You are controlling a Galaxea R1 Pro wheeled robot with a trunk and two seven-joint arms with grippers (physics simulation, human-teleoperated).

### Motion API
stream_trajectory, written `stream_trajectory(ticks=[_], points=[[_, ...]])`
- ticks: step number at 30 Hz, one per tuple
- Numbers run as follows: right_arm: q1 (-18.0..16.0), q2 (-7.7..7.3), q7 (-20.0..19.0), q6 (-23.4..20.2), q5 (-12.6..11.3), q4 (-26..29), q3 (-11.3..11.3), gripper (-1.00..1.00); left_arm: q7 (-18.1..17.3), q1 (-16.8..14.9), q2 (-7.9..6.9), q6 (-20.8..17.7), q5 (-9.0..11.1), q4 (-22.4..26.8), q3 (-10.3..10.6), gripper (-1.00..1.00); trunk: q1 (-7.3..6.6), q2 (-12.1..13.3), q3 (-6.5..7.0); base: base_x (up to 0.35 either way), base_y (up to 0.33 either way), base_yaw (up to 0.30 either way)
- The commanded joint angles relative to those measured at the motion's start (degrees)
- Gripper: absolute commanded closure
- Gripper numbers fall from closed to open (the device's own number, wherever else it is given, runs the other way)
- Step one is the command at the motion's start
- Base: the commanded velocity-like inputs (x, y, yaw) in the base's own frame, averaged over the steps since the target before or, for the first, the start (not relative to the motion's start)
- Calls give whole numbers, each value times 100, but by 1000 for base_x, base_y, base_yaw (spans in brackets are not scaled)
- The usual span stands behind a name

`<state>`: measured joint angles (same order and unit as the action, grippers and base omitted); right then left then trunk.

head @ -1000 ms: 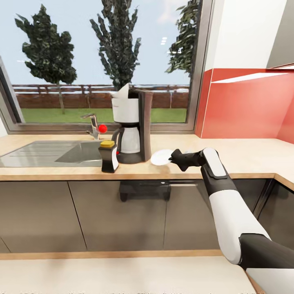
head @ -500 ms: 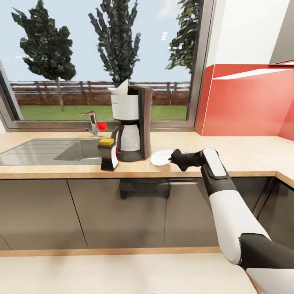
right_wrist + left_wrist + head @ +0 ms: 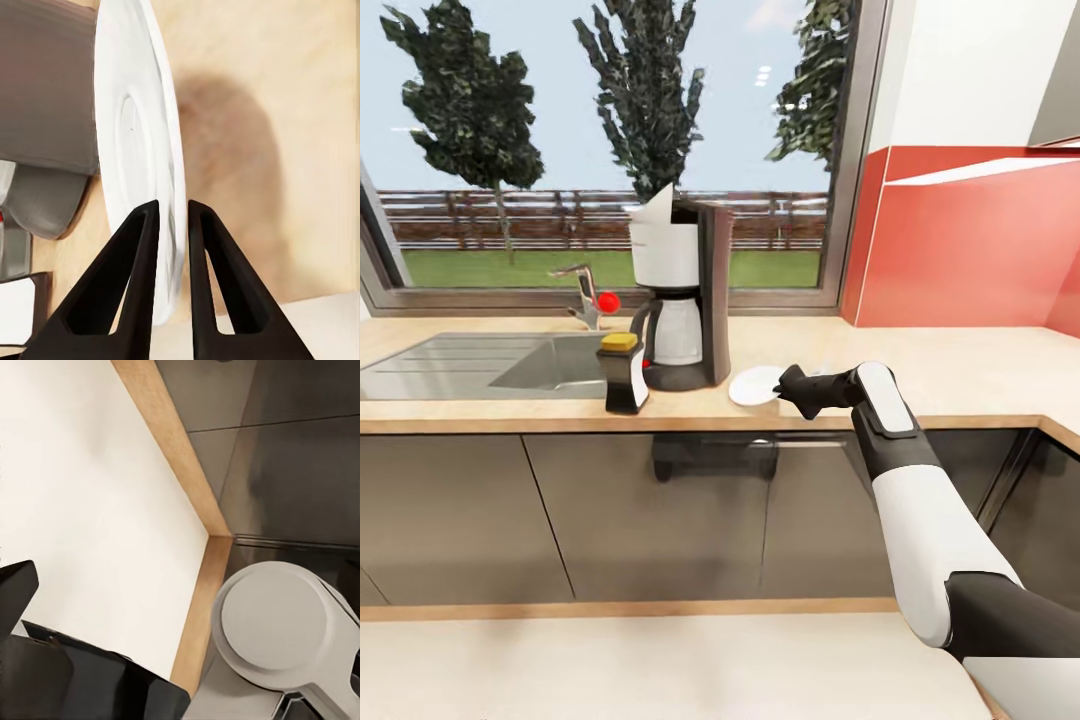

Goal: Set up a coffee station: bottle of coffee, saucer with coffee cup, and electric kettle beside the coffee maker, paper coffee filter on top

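Saucer (image 3: 756,385): 1, white, round, held just above or on the countertop (image 3: 960,375) immediately right of the coffee maker (image 3: 678,300); contact with the surface cannot be told. In the right wrist view the saucer (image 3: 139,172) shows edge-on, its rim between the 2 black fingers (image 3: 127,292).

Right gripper (image 3: 792,385): jaws nearly together, narrow gap, pinching the saucer's near rim. Right arm reaches forward over the counter edge, forearm white, wrist black.

Left gripper: jaws partly seen in the left wrist view; state cannot be told. That view shows a pale surface with a wood edge (image 3: 196,607) and a grey round robot part (image 3: 274,622).

Coffee maker: 1, black with white upper housing, standing on the countertop before the window (image 3: 610,140). Filter (image 3: 657,208): 1, white paper cone, sitting on top of the coffee maker, point upstanding. Bottle (image 3: 623,373): 1, black, yellow cap, upright, just left-front of the coffee maker. Sink (image 3: 470,360): 1, steel, inset left of the bottle, with 1 tap (image 3: 582,300) behind. Dark grey cabinets (image 3: 610,510) below; red wall panel (image 3: 970,250) to the right.
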<state>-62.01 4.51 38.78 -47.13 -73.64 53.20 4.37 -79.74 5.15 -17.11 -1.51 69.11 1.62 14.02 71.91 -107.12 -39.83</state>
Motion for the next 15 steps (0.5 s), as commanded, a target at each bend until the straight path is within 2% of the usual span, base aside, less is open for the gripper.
stream_trajectory(ticks=[1, 15], points=[[-4, 6, 57, -2, -70, 6, 20, 100, -7, 4, -3, -16, 50, 14, 50, -100, 0, -3, -12, 0, 0, 0], [-4, 6, 53, 2, -71, 6, 20, 100, -7, 4, -3, -16, 49, 14, 57, -100, 0, -3, -67, 0, 0, 0]])
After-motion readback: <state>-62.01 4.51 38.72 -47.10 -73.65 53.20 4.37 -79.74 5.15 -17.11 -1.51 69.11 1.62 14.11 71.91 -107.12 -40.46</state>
